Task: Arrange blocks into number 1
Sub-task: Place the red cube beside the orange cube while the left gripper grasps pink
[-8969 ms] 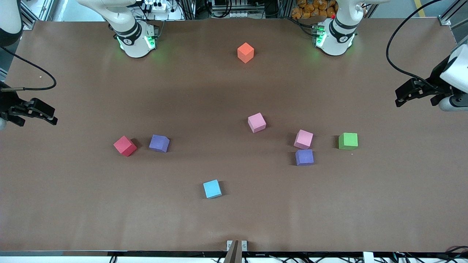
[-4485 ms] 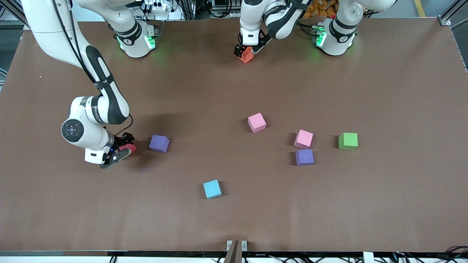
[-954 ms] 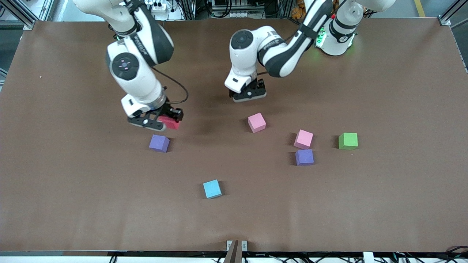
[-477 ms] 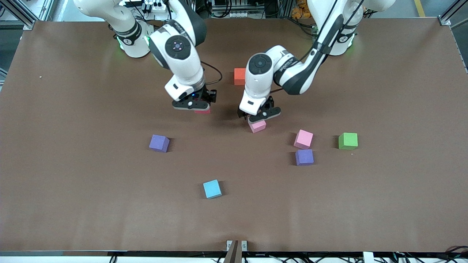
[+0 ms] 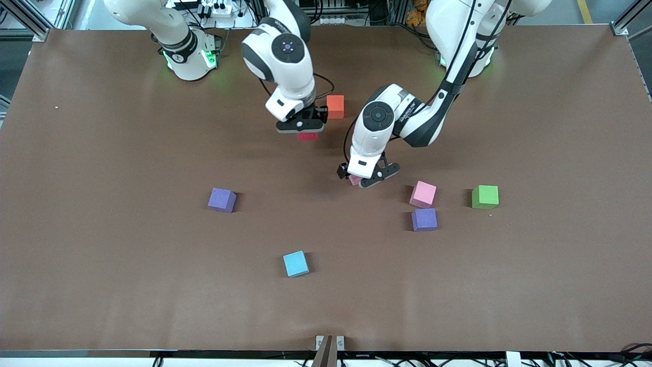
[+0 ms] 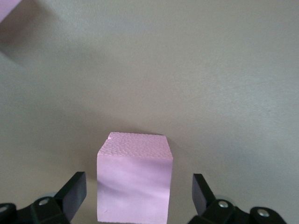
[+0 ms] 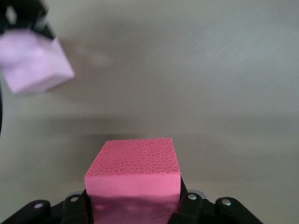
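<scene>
My right gripper (image 5: 301, 127) is shut on the red block (image 5: 307, 136) (image 7: 133, 177) and holds it well above the table, beside the orange block (image 5: 334, 106). My left gripper (image 5: 363, 179) (image 6: 138, 189) is open and low at the table's middle. Its fingers (image 6: 74, 193) stand either side of a pink block (image 6: 134, 179) (image 5: 354, 179), with a gap on each side. The second pink block (image 5: 423, 194) touches a purple block (image 5: 424, 219) toward the left arm's end. Another purple block (image 5: 222, 200) lies toward the right arm's end.
A green cube (image 5: 485, 197) sits beside the second pink block, toward the left arm's end. A light blue cube (image 5: 295, 264) lies nearer the front camera than all the others. The brown table (image 5: 102, 285) has bare surface around them.
The right gripper has carried the red block from the right arm's end to beside the orange block. The left gripper set the orange block down earlier and has now dropped around the pink block.
</scene>
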Action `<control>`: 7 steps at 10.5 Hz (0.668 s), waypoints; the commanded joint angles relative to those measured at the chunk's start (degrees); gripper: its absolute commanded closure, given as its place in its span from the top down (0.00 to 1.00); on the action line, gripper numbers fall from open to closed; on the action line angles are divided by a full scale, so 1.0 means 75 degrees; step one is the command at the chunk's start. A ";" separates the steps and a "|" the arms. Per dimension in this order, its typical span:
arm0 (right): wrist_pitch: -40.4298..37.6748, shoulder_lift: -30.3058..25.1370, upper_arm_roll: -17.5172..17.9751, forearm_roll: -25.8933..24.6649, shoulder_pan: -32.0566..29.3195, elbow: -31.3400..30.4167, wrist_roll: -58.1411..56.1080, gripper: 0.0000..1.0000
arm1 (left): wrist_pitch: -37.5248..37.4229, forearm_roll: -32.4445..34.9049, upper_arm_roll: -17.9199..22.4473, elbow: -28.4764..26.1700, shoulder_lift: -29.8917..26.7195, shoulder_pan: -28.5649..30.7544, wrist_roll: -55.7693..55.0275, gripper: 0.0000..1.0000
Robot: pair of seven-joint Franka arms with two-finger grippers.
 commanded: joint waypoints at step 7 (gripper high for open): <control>0.1011 0.1319 0.0183 0.0025 0.0951 0.0592 0.1097 0.42 | 0.0266 -0.0253 0.0151 0.0114 0.0261 -0.0021 0.0275 0.00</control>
